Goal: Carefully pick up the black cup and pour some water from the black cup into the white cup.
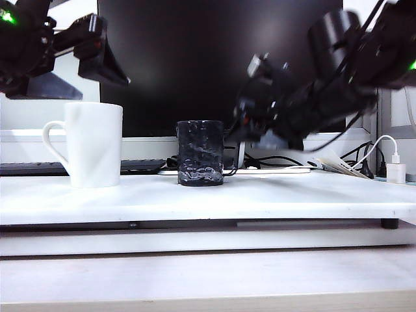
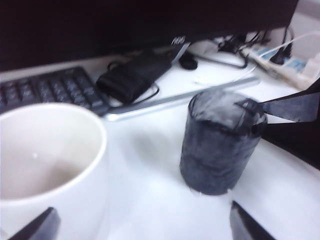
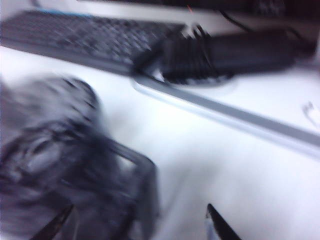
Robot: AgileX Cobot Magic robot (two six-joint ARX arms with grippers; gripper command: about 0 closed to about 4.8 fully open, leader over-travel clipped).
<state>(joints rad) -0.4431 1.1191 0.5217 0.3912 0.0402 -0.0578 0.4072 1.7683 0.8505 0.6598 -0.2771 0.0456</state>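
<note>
The white cup [image 1: 91, 144] stands on the left of the white table [image 1: 273, 198], handle turned outward. The black cup [image 1: 200, 153], dimpled and glossy, stands at the middle. My left gripper [image 1: 78, 81] hangs open above the white cup; in its wrist view the left gripper [image 2: 142, 227] spans bare table between the white cup [image 2: 50, 160] and the black cup [image 2: 220, 145]. My right gripper [image 1: 250, 114], blurred, hovers just right of the black cup. Seen from its wrist, the right gripper [image 3: 140, 225] is open, with the blurred black cup [image 3: 55, 155] and its handle [image 3: 145, 185] close in front.
A dark monitor [image 1: 221, 58] fills the back. Behind the cups lie a black keyboard [image 1: 26, 168], a black pouch [image 2: 132, 75] and the silver monitor base [image 2: 175, 97]. A white charger [image 1: 395, 170] and cables sit at the back right.
</note>
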